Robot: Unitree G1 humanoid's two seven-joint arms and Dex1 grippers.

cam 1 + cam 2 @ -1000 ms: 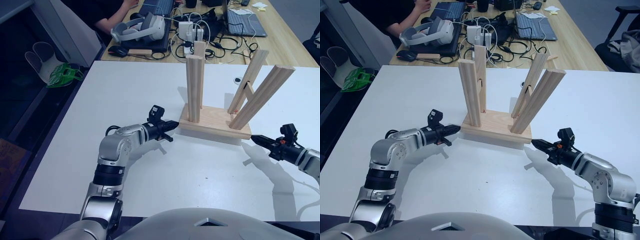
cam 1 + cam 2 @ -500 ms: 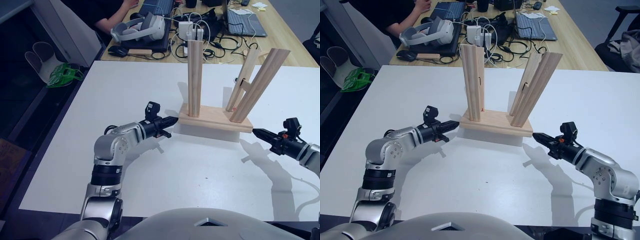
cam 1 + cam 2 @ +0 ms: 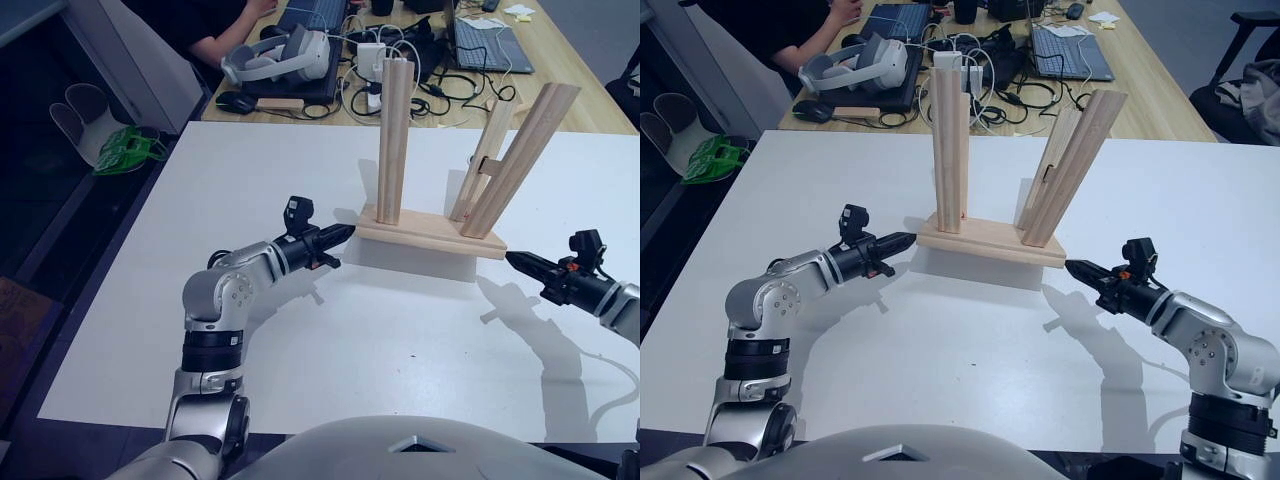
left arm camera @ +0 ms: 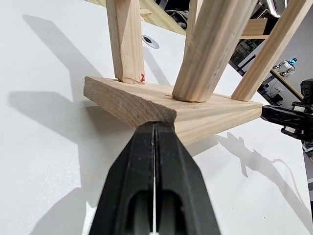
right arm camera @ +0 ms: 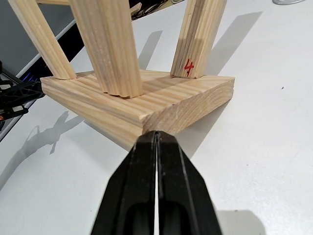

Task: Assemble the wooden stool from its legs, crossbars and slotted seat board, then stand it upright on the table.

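The white table [image 3: 400, 340] carries the wooden stool [image 3: 990, 238] upside down, its pale, grained square legs [image 3: 392, 140] rising from the flat seat board [image 3: 430, 235]. The left gripper [image 3: 345, 232], fingers pressed together, touches the board's left edge, elbow bent. The right gripper [image 3: 512, 260], likewise closed, meets the board's right corner, forearm low.

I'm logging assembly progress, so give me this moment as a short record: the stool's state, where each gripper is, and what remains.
stool: assembled, upside down on the white table
seat board: lowest part, tilted with its near edge raised
legs: pointing up from the board
left gripper: shut, tip at the board's left end
right gripper: shut, tip at the board's right end
contact: the board's near edge is lifted off the table between the grippers
remaining: stool not yet stood upright
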